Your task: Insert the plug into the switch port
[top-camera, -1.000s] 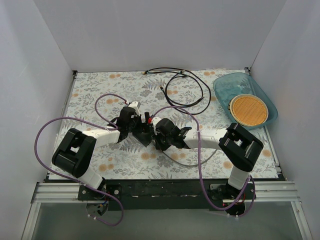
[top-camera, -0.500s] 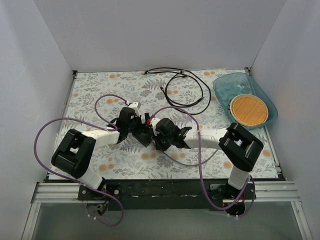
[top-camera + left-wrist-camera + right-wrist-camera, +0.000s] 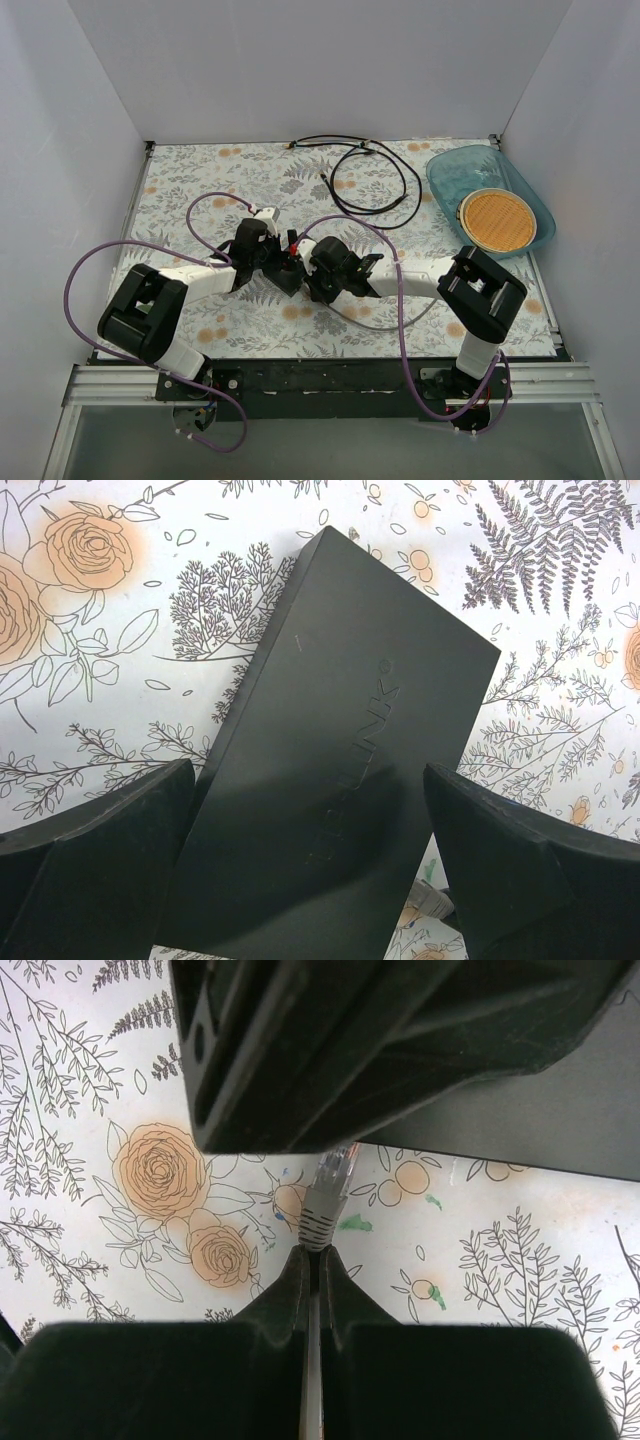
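From my left wrist, the switch [image 3: 340, 770] runs off the lower frame edge, its ports unseen. From my right wrist, a dark blurred bulk covers the plug [image 3: 330, 1175] tip; contact unclear.

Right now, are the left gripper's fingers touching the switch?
Cannot tell. The left wrist view shows the left gripper straddling the switch, each finger right at its edge; neither contact nor gap is plain.

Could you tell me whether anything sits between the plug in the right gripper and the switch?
No: in the right wrist view, the left gripper only overhangs the plug tip, covering the switch edge ahead. The ports themselves aren't visible.
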